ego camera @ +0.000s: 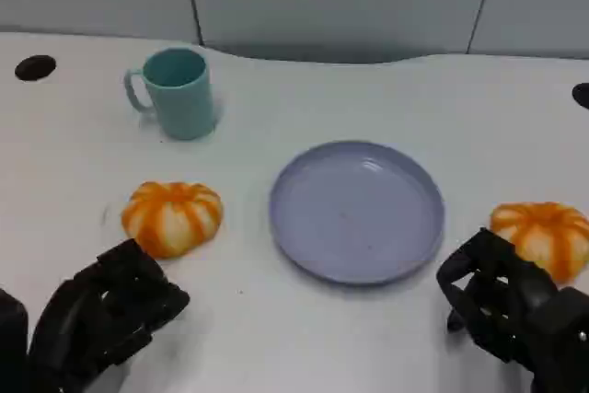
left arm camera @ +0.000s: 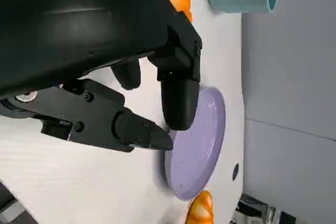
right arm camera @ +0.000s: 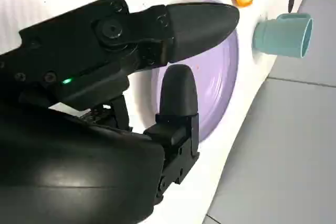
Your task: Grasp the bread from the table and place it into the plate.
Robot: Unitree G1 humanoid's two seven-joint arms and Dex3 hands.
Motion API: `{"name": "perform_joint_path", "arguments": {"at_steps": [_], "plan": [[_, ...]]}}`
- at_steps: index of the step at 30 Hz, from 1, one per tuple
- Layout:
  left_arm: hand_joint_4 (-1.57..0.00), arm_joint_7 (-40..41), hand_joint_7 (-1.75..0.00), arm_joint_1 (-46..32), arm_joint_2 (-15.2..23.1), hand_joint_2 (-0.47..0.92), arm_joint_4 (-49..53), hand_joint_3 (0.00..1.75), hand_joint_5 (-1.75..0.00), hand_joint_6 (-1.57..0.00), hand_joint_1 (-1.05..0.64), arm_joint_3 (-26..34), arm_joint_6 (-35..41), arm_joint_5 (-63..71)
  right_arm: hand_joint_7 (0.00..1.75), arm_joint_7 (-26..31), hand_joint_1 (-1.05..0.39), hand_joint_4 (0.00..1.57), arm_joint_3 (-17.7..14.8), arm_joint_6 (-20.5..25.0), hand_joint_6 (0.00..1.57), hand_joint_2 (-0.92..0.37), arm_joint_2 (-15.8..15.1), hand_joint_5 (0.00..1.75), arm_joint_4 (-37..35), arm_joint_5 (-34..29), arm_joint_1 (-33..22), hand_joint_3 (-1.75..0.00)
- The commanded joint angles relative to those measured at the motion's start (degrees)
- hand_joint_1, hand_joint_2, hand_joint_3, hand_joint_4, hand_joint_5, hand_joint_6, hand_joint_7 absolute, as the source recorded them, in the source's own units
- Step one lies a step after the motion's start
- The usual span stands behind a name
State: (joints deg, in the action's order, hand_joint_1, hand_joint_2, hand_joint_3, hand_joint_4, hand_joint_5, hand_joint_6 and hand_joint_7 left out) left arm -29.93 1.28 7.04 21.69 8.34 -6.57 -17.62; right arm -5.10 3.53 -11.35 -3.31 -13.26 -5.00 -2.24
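Black left hand (ego camera: 101, 319): seen at the near left table edge, fingers apart, nothing held; left bread lies just beyond the fingertips, not touched.
Black right hand (ego camera: 515, 306): seen at the near right edge, fingers loosely curved with gaps between, nothing held; right bread sits just beside it, contact cannot be told.
Left bread (ego camera: 173, 216): orange-and-white striped bun resting on the table, left of the plate, apart from it.
Right bread (ego camera: 545, 235): a second striped bun on the table, right of the plate, partly hidden by the right hand.
Plate (ego camera: 294, 227): lilac, shallow, nothing in it, lying between the two buns.
Mug (ego camera: 175, 92): teal, upright, behind the left bread, well apart from both hands.
Table (ego camera: 276, 347): white, smooth.
Stage: both hands still, no grasp made yet.
Risk 1: rounded bun may be pushed away across the smooth top if fingertips arrive before closing.
Risk 2: soft bun may be crushed by a hard squeeze.
Risk 3: plate may be nudged by a low carry, or the bun dropped on its rim and rolled off.
Risk 4: both hands acting together may be crowded over the plate.
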Motion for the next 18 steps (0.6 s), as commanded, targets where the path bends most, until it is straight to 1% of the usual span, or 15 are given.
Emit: {"name": "perform_joint_path", "arguments": {"at_steps": [1,18], "plan": [[-0.64,-0.26,-1.64,-0.06,1.15,0.88,-0.40,0.00,-1.75,-0.54,-0.24,0.12,0.58,0.13,1.75,-0.20,-0.26,0.57,-0.44,0.39,0.36,-0.92,-0.66,1.75,0.44,0.50,-0.03,-0.33],[-0.65,-0.48,-1.64,0.26,1.38,0.87,0.46,0.00,-1.75,-0.54,-0.26,0.21,-0.88,0.56,1.75,0.62,-0.25,0.57,-0.35,-0.51,0.37,-0.92,-0.23,1.75,-0.51,0.05,0.22,-0.32]]}}
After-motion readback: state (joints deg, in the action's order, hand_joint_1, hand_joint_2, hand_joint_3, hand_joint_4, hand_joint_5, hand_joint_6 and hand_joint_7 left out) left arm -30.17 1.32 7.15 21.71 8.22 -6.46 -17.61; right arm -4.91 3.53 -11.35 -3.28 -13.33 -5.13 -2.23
